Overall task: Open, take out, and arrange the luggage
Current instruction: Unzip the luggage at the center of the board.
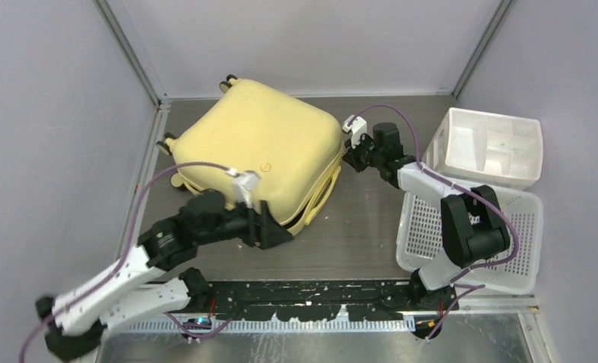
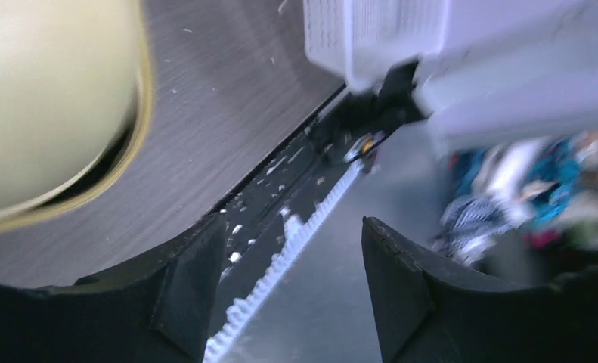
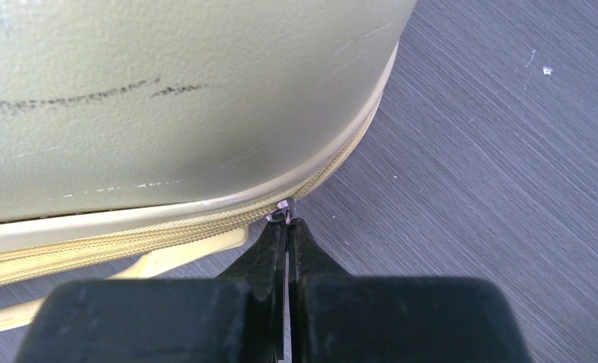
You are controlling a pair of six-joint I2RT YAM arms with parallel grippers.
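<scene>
The pale yellow luggage (image 1: 254,147) lies flat on the grey table, wheels toward the back left. Its shell fills the top of the right wrist view (image 3: 167,98), with the zip line (image 3: 129,238) running along its edge. My right gripper (image 3: 286,221) is at the luggage's right edge (image 1: 347,155), shut on the small metal zipper pull (image 3: 282,209). My left gripper (image 2: 292,249) is open and empty, at the luggage's near corner (image 1: 277,231). A curve of the shell shows at the upper left of the left wrist view (image 2: 46,98).
A white perforated basket (image 1: 473,234) stands at the right, with a white drawer bin (image 1: 492,144) behind it. The basket also shows in the left wrist view (image 2: 371,34). A black strip (image 1: 311,291) runs along the table's near edge. Pale grey walls close in both sides.
</scene>
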